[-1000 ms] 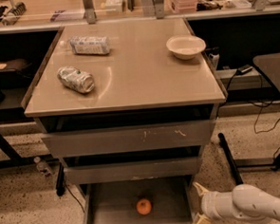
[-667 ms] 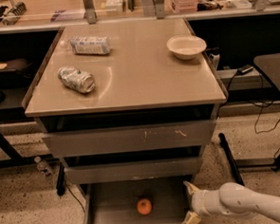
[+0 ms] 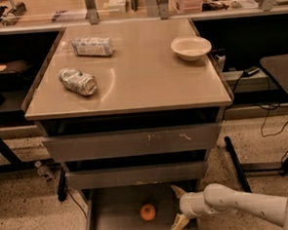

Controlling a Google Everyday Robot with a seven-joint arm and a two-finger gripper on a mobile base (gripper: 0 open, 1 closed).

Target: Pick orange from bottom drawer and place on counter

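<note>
The orange lies on the grey floor of the open bottom drawer, near its middle. My gripper reaches in from the lower right on a white arm, open, its two cream fingers spread one above the other, just right of the orange and apart from it. It holds nothing. The beige counter tops the grey cabinet above.
On the counter lie a crushed silver can, a packaged item at the back left, and a white bowl at the back right. Two upper drawers overhang the bottom one. Table legs and cables stand to the right.
My gripper has moved left along the bottom drawer, closer to the orange. The orange has not moved.
</note>
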